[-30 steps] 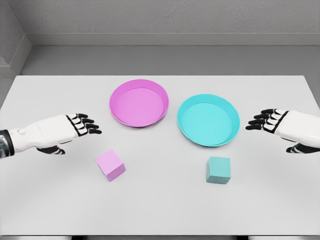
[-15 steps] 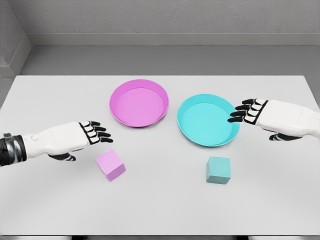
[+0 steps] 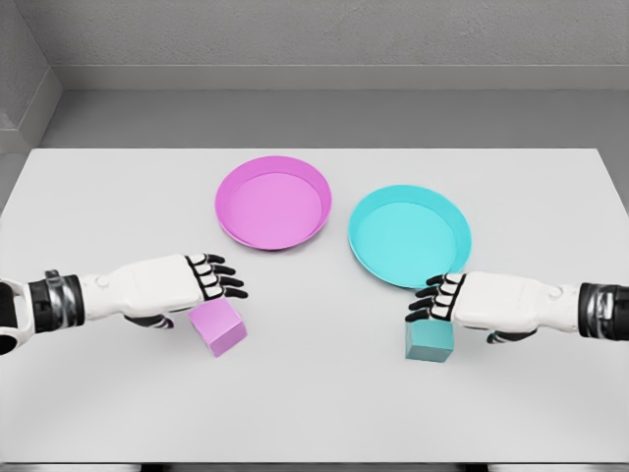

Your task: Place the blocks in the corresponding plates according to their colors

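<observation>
A pink block (image 3: 220,328) lies on the white table (image 3: 314,393) at front left, and a teal block (image 3: 428,341) lies at front right. Behind them stand a pink plate (image 3: 272,203) and a teal plate (image 3: 408,235), both with nothing in them. My left hand (image 3: 211,279) hovers just above and behind the pink block, fingers spread, holding nothing. My right hand (image 3: 439,298) hangs over the top of the teal block with fingers spread, partly covering the block's upper edge and the teal plate's front rim. Whether either hand touches its block is unclear.
Both plates sit close together at the table's middle. A grey wall and floor lie beyond the table's far edge.
My left hand has moved right and down to the pink block. My right hand has swung left and down from beside the teal plate to above the teal block. The blocks have not moved.
</observation>
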`<move>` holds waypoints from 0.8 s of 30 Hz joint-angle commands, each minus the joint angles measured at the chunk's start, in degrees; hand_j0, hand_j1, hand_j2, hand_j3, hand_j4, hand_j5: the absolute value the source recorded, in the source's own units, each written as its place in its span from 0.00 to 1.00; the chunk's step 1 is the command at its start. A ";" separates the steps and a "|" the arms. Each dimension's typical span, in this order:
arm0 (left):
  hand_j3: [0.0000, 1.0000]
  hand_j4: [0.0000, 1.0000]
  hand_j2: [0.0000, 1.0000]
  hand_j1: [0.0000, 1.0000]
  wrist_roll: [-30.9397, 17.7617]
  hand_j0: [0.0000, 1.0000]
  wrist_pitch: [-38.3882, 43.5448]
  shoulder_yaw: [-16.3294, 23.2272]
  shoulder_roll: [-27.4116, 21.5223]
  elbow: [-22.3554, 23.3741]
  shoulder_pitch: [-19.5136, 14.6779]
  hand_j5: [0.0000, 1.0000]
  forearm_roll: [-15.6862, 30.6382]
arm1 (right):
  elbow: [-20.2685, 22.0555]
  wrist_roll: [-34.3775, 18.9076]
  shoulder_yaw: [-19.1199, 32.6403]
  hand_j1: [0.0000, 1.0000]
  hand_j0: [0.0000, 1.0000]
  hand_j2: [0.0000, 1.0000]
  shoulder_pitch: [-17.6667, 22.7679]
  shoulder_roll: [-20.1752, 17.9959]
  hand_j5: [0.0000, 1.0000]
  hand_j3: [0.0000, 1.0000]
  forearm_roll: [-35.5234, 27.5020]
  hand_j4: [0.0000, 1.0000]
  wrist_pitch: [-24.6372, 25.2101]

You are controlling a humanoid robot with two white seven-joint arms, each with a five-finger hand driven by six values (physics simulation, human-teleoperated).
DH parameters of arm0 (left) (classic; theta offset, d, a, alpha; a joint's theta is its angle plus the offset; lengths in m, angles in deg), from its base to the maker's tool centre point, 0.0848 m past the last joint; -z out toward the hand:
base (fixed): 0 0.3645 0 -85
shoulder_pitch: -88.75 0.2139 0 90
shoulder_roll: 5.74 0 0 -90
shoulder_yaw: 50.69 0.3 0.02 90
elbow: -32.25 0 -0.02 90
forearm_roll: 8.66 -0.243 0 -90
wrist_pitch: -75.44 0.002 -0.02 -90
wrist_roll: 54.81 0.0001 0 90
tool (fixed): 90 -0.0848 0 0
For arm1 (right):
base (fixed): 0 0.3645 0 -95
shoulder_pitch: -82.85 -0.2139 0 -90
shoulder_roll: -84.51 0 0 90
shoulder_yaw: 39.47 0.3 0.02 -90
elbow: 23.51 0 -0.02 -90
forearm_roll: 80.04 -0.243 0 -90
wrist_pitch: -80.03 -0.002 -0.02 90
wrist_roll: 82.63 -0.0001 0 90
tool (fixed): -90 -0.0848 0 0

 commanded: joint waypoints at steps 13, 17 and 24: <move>1.00 1.00 1.00 1.00 0.01 1.00 0.08 2.61 1.10 0.59 -1.23 1.00 0.19 | -0.80 -2.06 -1.77 1.00 1.00 1.00 -1.14 5.40 1.00 1.00 7.76 1.00 0.10; 1.00 1.00 1.00 1.00 0.01 1.00 0.08 3.13 1.19 0.59 -1.14 1.00 0.19 | -2.21 -2.06 -2.30 1.00 1.00 1.00 -2.55 5.49 1.00 1.00 9.07 1.00 0.10; 1.00 1.00 1.00 1.00 0.01 1.00 0.08 4.10 1.54 1.56 -1.14 1.00 0.19 | -4.50 -2.06 -2.74 1.00 1.00 1.00 -2.55 7.69 1.00 1.00 10.57 1.00 0.10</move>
